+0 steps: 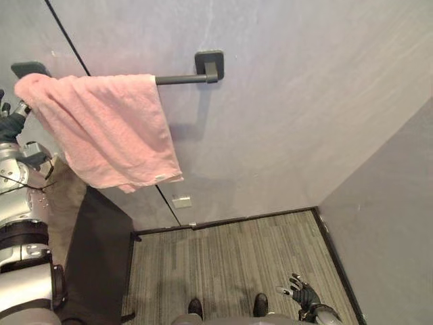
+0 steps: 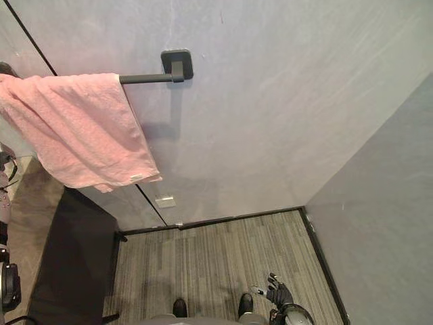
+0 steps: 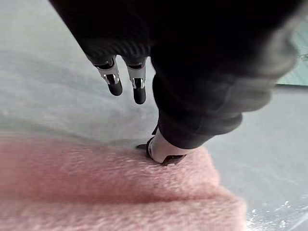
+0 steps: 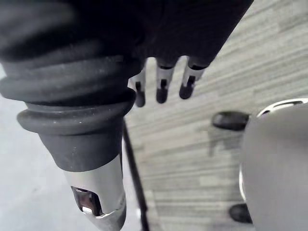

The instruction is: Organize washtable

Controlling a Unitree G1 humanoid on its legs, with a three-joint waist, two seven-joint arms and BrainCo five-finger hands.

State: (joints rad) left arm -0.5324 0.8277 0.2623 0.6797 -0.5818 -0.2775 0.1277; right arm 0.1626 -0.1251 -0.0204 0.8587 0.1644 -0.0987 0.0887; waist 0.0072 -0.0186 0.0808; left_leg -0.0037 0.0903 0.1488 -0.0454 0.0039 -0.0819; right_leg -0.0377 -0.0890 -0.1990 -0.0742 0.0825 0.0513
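Pink towel [image 1: 108,128] draped over the dark wall bar [image 1: 181,79], hanging against the grey wall [image 1: 291,101]; left hand [image 3: 192,96] at the towel's left end, beside the bar's left bracket [image 1: 30,68], fingers [image 3: 114,82] straight and clear of the cloth, thumb tip touching its top fold; right hand [image 1: 303,292] low above the striped floor [image 1: 223,257], well apart from the towel, fingers spread, holding nothing.

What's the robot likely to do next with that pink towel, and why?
Probably lower the left hand onto the pink towel and ease it along the bar: the towel hangs crooked, sits at the bar's left end, the right end is bare, and the hand's open fingers hover just above it.
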